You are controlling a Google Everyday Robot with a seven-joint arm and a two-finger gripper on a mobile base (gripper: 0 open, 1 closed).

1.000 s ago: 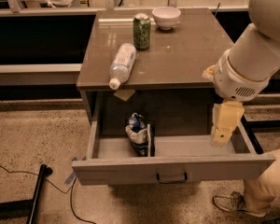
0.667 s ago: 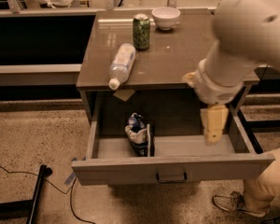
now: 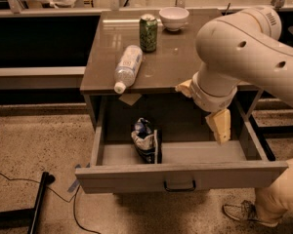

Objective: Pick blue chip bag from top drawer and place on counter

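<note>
The crumpled blue foil chip bag (image 3: pixel 145 140) is found ungrasped in the grey metal drawer (image 3: pixel 136 177), the gripper (image 3: pixel 219 126) held rightward (open).

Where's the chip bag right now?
In the camera view the chip bag sits in the open drawer, left of centre, near its front; the gripper hangs over the drawer's right side, apart from it.

water bottle (image 3: pixel 128 68), green can (image 3: pixel 148 32), white bowl (image 3: pixel 174 18)
</note>
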